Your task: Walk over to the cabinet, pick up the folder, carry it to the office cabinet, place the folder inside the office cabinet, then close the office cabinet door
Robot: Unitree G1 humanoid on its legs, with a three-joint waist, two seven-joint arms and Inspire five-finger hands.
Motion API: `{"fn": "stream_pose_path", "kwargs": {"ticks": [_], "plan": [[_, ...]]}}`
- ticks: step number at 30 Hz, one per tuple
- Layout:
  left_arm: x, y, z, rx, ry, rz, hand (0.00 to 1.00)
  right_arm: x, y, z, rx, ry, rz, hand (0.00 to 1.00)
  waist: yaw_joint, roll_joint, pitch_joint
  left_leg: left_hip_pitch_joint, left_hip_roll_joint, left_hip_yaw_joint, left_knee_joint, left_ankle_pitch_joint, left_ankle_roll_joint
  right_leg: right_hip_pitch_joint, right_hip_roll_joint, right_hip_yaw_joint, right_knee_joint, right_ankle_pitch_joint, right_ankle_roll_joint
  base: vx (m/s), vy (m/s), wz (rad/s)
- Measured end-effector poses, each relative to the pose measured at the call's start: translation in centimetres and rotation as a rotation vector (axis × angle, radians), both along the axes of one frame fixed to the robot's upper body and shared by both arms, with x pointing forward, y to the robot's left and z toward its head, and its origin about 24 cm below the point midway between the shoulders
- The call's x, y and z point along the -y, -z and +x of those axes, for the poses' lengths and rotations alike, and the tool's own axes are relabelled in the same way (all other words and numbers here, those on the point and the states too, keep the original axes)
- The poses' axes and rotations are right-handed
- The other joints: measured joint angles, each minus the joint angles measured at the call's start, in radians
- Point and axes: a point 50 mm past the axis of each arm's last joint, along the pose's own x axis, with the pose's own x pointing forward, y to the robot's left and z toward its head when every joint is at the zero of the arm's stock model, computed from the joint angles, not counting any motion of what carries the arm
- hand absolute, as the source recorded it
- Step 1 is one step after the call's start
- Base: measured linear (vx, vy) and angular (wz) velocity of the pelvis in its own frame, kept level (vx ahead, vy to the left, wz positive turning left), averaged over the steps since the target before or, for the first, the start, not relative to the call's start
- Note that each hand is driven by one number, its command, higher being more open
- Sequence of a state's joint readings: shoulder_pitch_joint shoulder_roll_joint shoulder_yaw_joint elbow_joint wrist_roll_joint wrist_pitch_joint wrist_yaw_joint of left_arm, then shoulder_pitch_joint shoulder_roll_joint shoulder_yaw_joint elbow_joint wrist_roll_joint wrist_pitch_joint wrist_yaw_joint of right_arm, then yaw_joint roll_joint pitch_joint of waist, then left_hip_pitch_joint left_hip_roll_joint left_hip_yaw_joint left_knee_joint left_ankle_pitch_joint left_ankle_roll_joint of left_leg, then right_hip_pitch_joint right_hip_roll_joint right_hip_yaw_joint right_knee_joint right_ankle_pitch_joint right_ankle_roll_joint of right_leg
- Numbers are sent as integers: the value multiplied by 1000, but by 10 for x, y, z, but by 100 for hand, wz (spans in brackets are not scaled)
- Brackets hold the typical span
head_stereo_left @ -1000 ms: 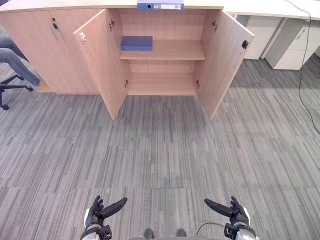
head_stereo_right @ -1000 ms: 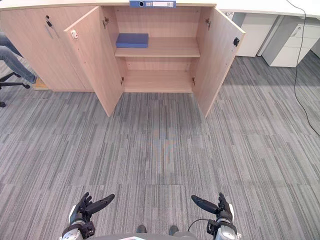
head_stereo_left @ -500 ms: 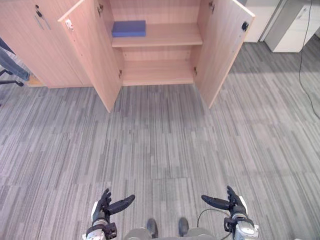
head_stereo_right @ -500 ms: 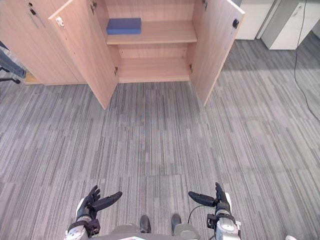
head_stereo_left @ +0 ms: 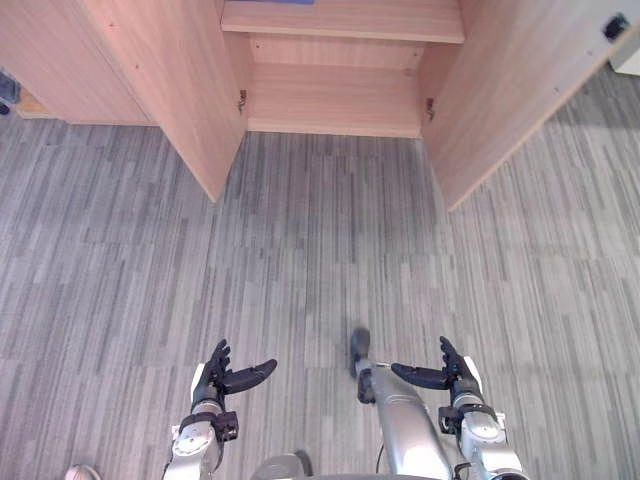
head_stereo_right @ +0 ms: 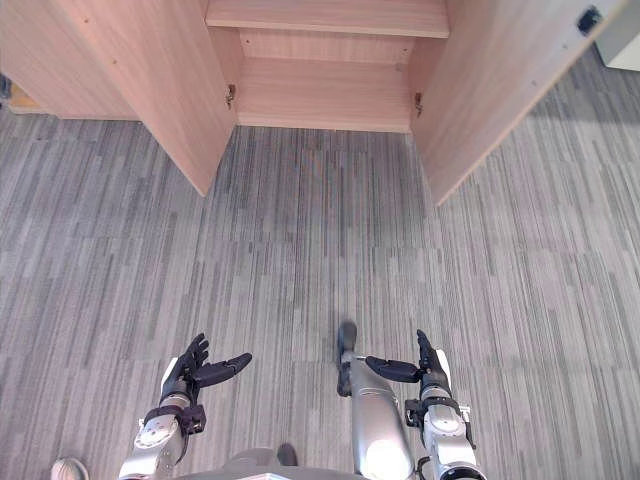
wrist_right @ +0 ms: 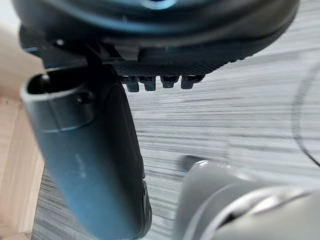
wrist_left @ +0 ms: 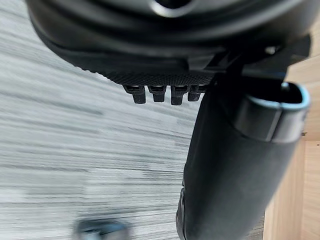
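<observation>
- 2 hands, the left hand (head_stereo_left: 225,378) and the right hand (head_stereo_left: 441,375), hang low over the carpet (head_stereo_left: 320,250), fingers straight and spread, holding nothing.
- 2 cabinet doors (head_stereo_left: 170,80) stand wide open, and the shelf (head_stereo_left: 350,20) faces the robot.
- 1 blue sliver, possibly the folder (head_stereo_left: 268,2), lies at the shelf's left end, cut off by the view's edge.
- It is probably stiff, flat, light and smooth-covered: pinch its front edge, thumb above, fingers beneath.

The grey striped carpet floor (head_stereo_left: 300,260) is carrying the wooden cabinet (head_stereo_left: 50,50), which is standing with both doors open. Inside, the bottom shelf (head_stereo_left: 335,100) is sitting below an upper shelf (head_stereo_left: 345,18), where a thin blue edge (head_stereo_left: 285,1) is just showing.
</observation>
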State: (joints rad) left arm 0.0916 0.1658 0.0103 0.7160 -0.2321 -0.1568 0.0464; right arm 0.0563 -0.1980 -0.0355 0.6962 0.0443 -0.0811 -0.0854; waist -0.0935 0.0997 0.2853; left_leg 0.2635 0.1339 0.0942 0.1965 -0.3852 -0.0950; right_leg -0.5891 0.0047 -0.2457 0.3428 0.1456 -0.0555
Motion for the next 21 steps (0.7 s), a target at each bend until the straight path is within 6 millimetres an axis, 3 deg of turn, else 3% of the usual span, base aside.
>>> {"fn": "stream_pose_path", "kwargs": {"ticks": [1,2,3,4,5,6,7,9,11,12,13,14,15,16,18,19,20,21], "plan": [[0,-1,2,6,5,-1,100,-3,-1,4,9,-2,7,100,-5,-1,3,-28,10,4,66,34,-58,-2,-5,-1,41,-46,-26,977,-257,10],[7,-1,5,11,14,-18,100,-4,-2,6,18,-9,10,100,-6,-10,5,-102,10,5,260,165,-79,25,-14,3,84,-120,-15,780,-206,9],[11,1,4,8,10,-33,100,-3,-2,5,15,-13,9,100,-6,-10,9,-146,15,6,391,297,-75,82,-11,10,68,-152,-11,938,-255,9],[14,1,1,14,4,-47,100,-7,0,4,10,-12,17,100,0,-15,29,-245,58,14,681,298,-44,225,8,19,6,-191,-16,612,-153,0],[14,1,0,19,3,-47,100,-10,0,3,9,-12,25,100,9,-22,33,-292,78,26,787,261,-19,283,16,24,-19,-205,-22,703,-155,-12],[12,-1,1,32,0,-48,100,-15,0,4,25,-6,44,100,34,-44,41,-390,97,57,911,210,14,389,23,45,-73,-233,-23,632,-108,-28],[13,-4,2,48,2,-51,100,-18,-4,8,56,-2,56,100,58,-59,44,-490,104,91,927,181,47,473,24,70,-128,-253,-18,622,-79,-31],[14,-6,3,63,7,-56,100,-19,-11,15,102,-2,65,100,82,-64,45,-632,98,123,798,139,74,579,24,95,-208,-274,-14,639,0,-36],[14,-6,2,63,10,-59,100,-19,-14,19,126,8,80,100,108,-79,43,-697,30,92,459,154,58,653,-1,135,-244,-303,23,742,99,-55],[14,-3,-5,46,6,-62,100,-18,-13,20,121,18,81,100,119,-83,36,-696,-19,40,182,237,40,701,-15,164,-264,-334,47,880,228,-89],[13,2,-14,13,-3,-63,100,-17,-8,17,91,26,81,100,144,-97,23,-666,-43,20,108,431,29,739,-32,211,-273,-368,74,875,248,-82],[10,5,-17,-11,-15,-58,100,-20,-4,15,71,29,92,100,136,-132,-2,-660,-73,37,121,415,77,739,-78,227,-259,-375,77,584,177,-49],[8,4,-15,-8,-25,-54,100,-20,-4,15,70,25,93,100,125,-139,-7,-664,-85,43,131,400,97,722,-91,232,-220,-375,78,716,217,-4],[6,3,-12,1,-34,-52,100,-21,-4,16,72,25,95,100,117,-143,-9,-664,-83,62,196,373,118,678,-106,266,-97,-355,108,991,277,-32],[-1,6,-26,-31,-46,-29,100,-34,2,11,45,7,119,100,106,-142,-11,-448,-74,84,171,279,138,594,-106,290,320,-180,244,967,237,-64],[-4,6,-27,-36,-43,-18,100,-38,3,9,41,-2,125,100,97,-140,-21,-364,-79,85,117,250,134,515,-114,276,513,-216,225,547,62,-30],[-5,4,-22,-26,-37,-11,100,-38,3,8,37,-7,124,100,93,-152,-29,-313,-86,86,79,244,137,454,-125,245,598,-269,165,491,-18,-5],[-6,1,-14,-6,-38,-5,100,-38,3,9,34,-23,111,100,93,-140,-22,-251,-76,82,29,244,137,388,-120,193,616,-339,104,459,-79,0]]}}
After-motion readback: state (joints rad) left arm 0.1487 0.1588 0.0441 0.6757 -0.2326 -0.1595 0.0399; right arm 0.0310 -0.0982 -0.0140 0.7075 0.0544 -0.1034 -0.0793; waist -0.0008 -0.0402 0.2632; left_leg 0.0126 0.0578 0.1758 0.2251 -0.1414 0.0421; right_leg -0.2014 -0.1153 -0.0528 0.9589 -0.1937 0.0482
